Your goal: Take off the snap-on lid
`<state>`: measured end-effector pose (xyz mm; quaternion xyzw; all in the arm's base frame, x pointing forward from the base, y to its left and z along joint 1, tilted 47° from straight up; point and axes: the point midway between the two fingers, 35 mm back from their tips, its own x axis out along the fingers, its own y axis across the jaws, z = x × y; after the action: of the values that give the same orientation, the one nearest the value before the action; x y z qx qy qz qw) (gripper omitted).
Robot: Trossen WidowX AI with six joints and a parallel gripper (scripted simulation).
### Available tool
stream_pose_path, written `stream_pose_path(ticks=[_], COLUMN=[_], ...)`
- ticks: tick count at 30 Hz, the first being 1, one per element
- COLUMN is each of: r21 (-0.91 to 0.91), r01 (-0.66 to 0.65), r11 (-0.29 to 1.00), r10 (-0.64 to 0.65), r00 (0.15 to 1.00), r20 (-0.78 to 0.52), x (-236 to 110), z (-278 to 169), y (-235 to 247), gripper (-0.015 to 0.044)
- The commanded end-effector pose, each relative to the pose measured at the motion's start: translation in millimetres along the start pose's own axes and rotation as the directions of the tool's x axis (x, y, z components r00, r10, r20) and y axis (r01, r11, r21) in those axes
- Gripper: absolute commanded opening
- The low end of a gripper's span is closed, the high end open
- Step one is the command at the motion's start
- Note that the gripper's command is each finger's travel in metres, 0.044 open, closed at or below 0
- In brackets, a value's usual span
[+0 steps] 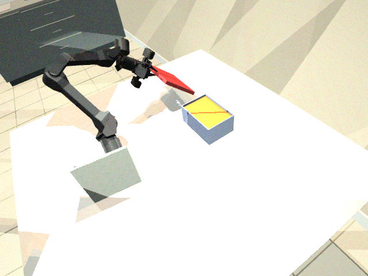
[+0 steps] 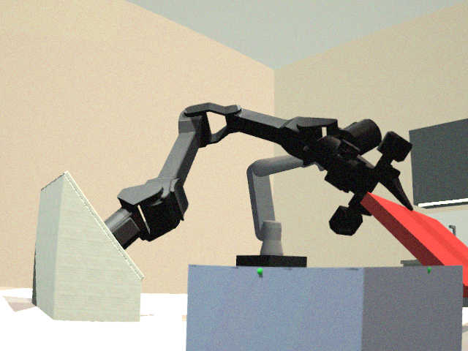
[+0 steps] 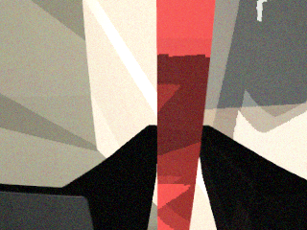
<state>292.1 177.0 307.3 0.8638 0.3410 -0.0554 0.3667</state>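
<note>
The storage box (image 1: 221, 129) (image 2: 272, 309) stands open on the table, blue-grey, with a yellow surface inside that has a thin orange line across it. The red lid (image 1: 175, 81) (image 2: 419, 230) (image 3: 184, 24) is off the box and held in the air. It is steeply tilted, its far end lower and near the box's back left corner in the top view. My gripper (image 1: 154, 72) (image 3: 178, 128) is shut on the lid's upper end, one finger on each side. In the exterior view the box hides the lid's lower part and one fingertip is hidden behind the lid.
The arm's pale wedge-shaped base (image 1: 110, 172) (image 2: 94, 264) stands on the white table (image 1: 222, 207). A second, grey arm (image 2: 263, 199) on a black block (image 2: 271, 261) shows behind the box in the exterior view. A dark cabinet (image 1: 59, 29) stands beyond the table.
</note>
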Motion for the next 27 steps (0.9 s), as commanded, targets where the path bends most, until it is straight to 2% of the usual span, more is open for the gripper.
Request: stream_pose_path(ticks=[1, 27], r21=[0.005, 0.006], r01=[-0.01, -0.01], r11=[1.0, 1.0], r10=[0.01, 0.01], r00=[1.0, 1.0], r20=[0.008, 0.007], x=[2.6, 15.8], z=[2.4, 2.4], y=[-0.8, -16.4], gripper=[0.0, 0.0])
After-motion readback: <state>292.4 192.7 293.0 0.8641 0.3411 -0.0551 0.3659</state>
